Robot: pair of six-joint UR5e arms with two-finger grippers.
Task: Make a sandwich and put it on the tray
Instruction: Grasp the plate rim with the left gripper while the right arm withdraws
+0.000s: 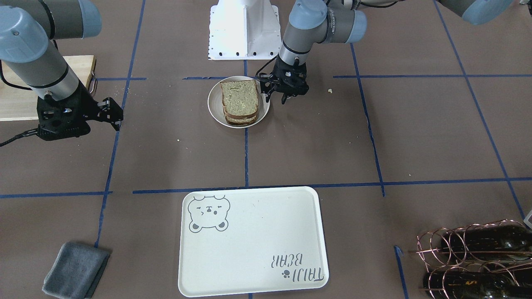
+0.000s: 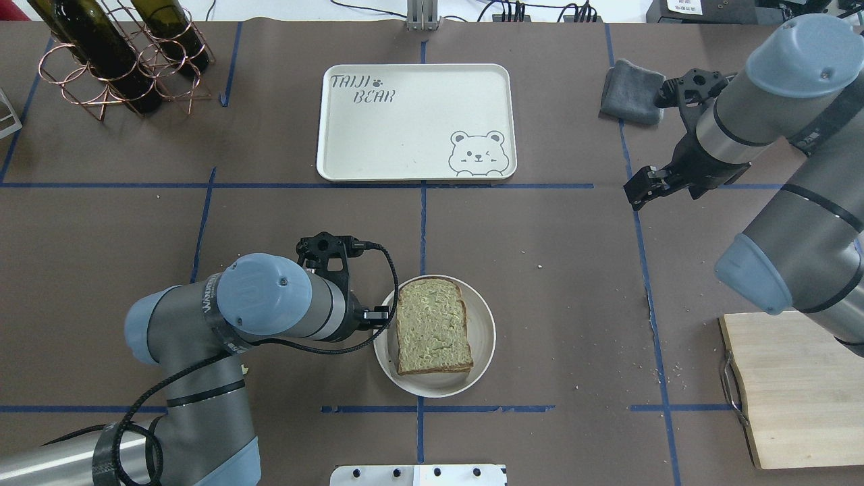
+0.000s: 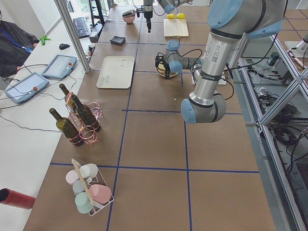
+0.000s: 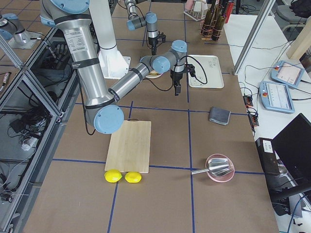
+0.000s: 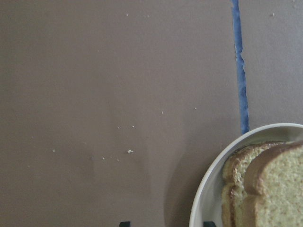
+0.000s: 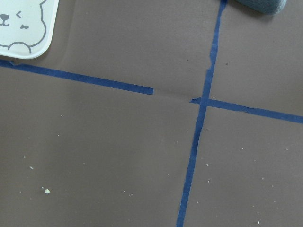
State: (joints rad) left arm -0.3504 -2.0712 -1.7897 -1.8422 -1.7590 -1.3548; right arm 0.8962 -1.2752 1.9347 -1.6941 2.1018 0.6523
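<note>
Jaws of left gripper [image 1: 275,99] spread, astride plate [image 1: 214,114] rim, right of sandwich [image 1: 239,101] in front view. Tray [image 1: 249,245] lower centre, straight below. Right gripper [image 1: 113,114] farther, jaws unreadable.

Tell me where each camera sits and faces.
Front-facing: across the table, facing robot base; left arm, right arm, sandwich, tray.
Overhead: above the table's middle, facing down; both arms.
Exterior left: table's left end; left arm nearest.
Exterior right: table's right end; right arm nearest.
Left wrist: down at plate edge; jaws' tips show.
Right wrist: down at blue tape, tray corner; no body.
Shared: first two show sandwich, tray.
</note>
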